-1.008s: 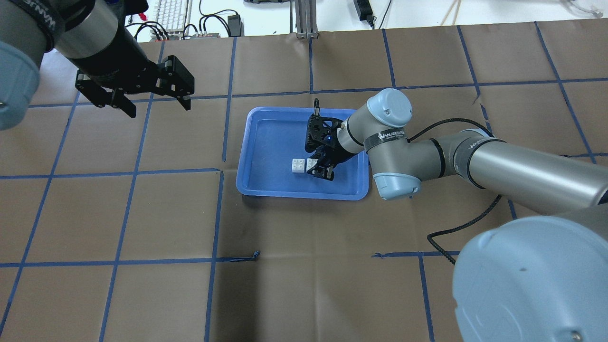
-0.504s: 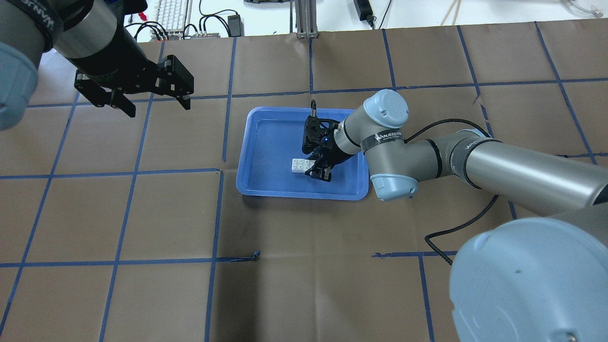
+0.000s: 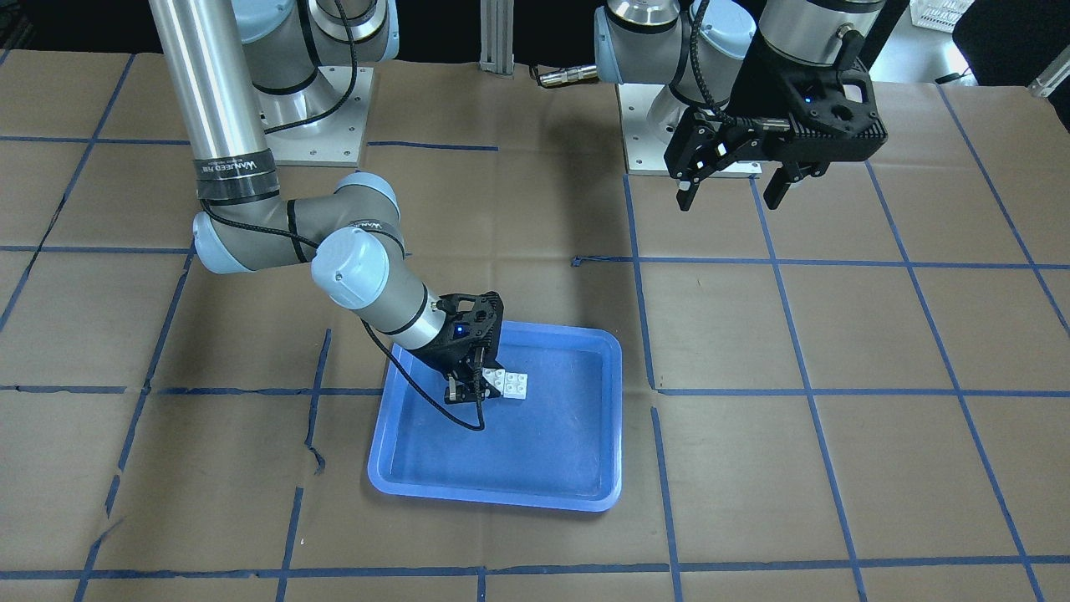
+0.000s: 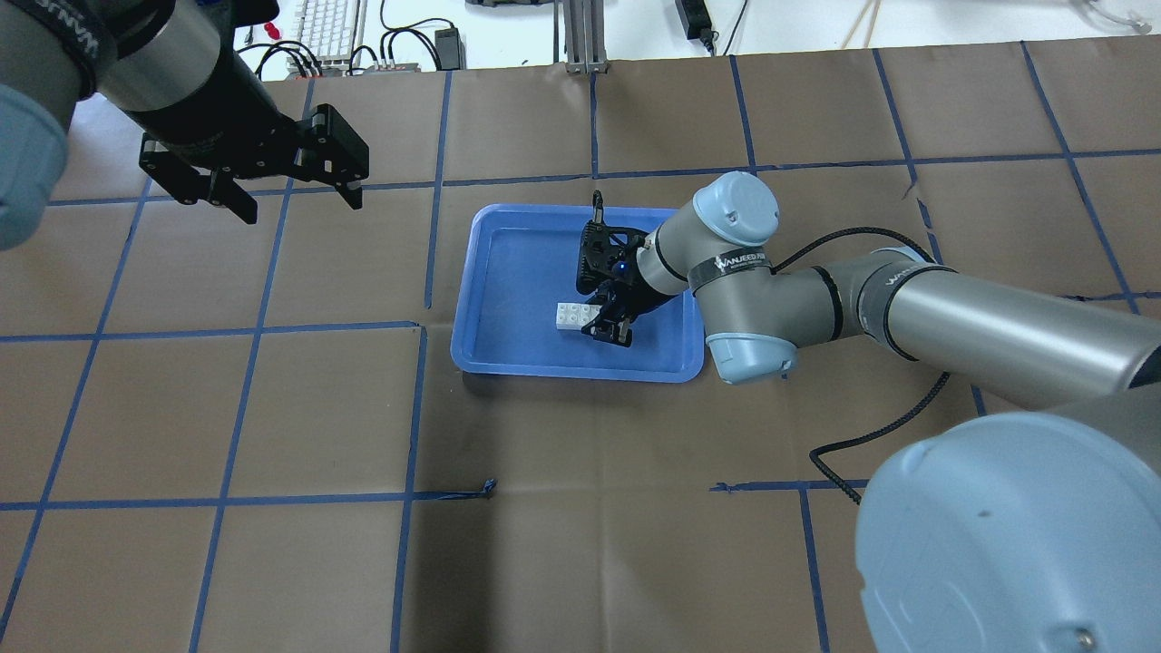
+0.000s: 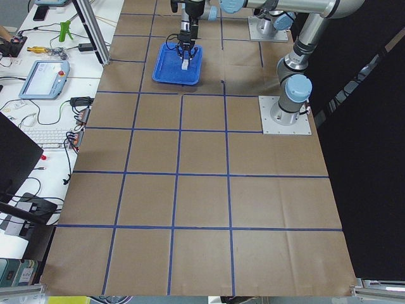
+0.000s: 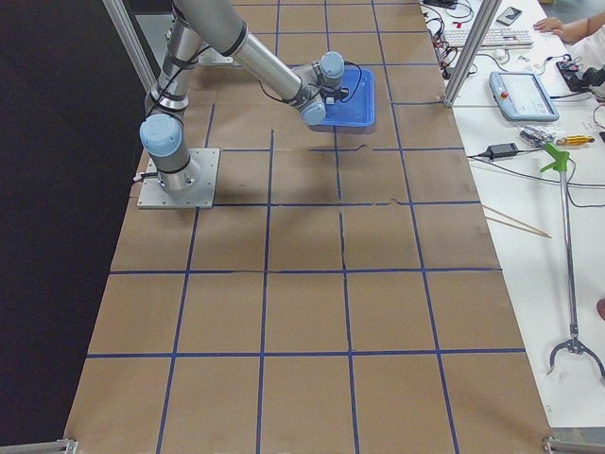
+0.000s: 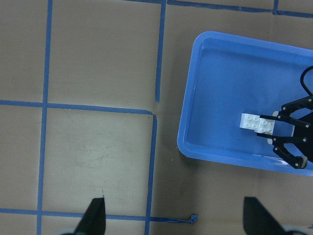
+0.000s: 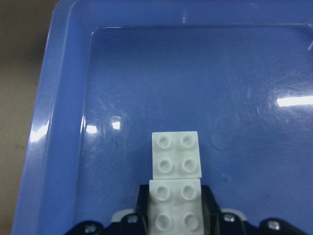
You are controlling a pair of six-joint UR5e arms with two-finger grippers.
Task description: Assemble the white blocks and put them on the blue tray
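Note:
The blue tray (image 4: 472, 272) lies mid-table. Two white blocks rest side by side on its floor, touching and studs up. My right gripper (image 4: 609, 325) is shut on the nearer white block (image 8: 176, 205), low in the tray. The other white block (image 8: 176, 154) lies free just ahead of it. Both show in the front view (image 3: 512, 383) and the left wrist view (image 7: 258, 123). My left gripper (image 4: 290, 195) is open and empty, high above the table to the tray's left, well apart from it.
The table is covered in brown paper with a blue tape grid. The right arm's black cable (image 4: 871, 435) loops over the table to the right of the tray. A keyboard and cables (image 4: 326, 27) lie beyond the far edge.
My right gripper slid left with its white block, closing the small gap to the other block until they touch. The left gripper has barely moved.

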